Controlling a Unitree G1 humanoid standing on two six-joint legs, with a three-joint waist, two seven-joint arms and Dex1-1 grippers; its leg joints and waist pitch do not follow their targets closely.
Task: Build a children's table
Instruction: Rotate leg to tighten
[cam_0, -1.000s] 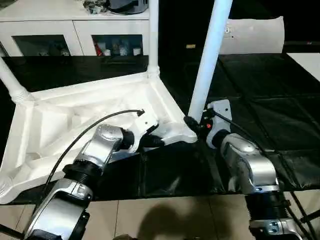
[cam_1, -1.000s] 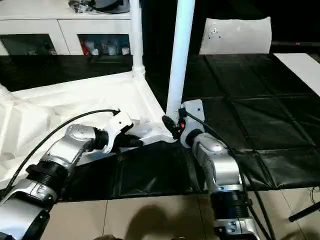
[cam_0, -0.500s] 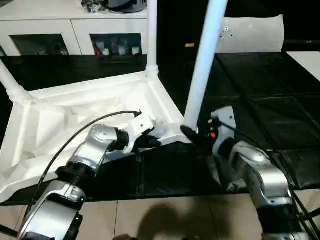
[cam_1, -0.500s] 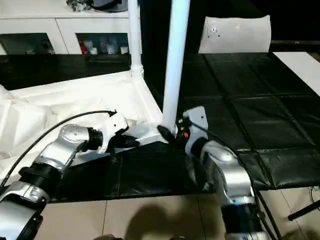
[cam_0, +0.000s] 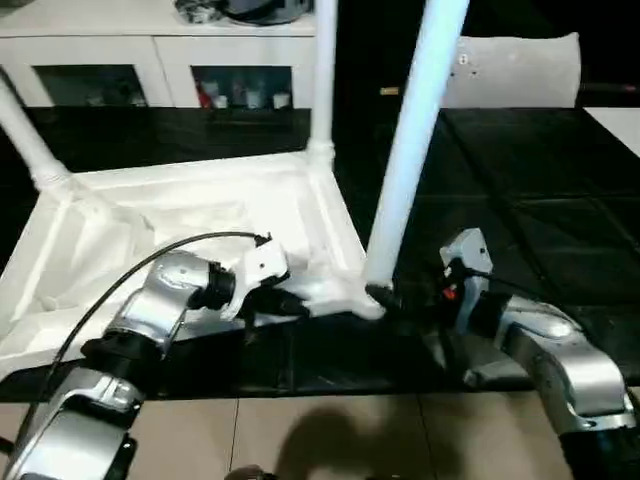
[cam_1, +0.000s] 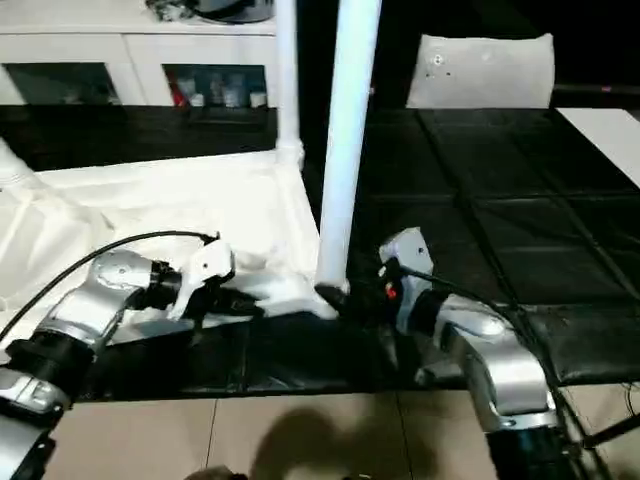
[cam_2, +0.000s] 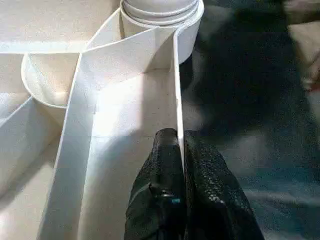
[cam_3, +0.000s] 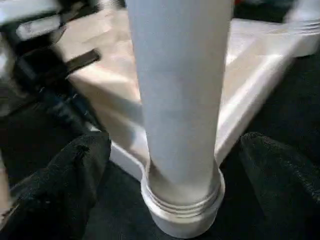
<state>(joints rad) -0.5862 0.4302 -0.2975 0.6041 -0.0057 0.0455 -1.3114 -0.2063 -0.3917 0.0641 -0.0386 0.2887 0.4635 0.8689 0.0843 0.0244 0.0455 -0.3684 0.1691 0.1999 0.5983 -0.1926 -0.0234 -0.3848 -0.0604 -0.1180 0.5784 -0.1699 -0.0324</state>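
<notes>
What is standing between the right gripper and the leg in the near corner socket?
Nothing visible. The right gripper is open, one black finger on each side of the leg, with only a bare gap between. The left gripper pinches the tabletop rim.

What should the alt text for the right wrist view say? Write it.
A white table leg stands upright in a corner socket of the white table top, between the open right gripper's two black fingers, which stand clear of it.

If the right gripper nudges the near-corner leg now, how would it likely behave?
The leg is a tall, smooth tube, so it probably feels light and slippery. Its base sits in the corner socket, so it would likely wobble rather than roll. The left gripper pinching the tabletop's rim should limit sliding.
</notes>
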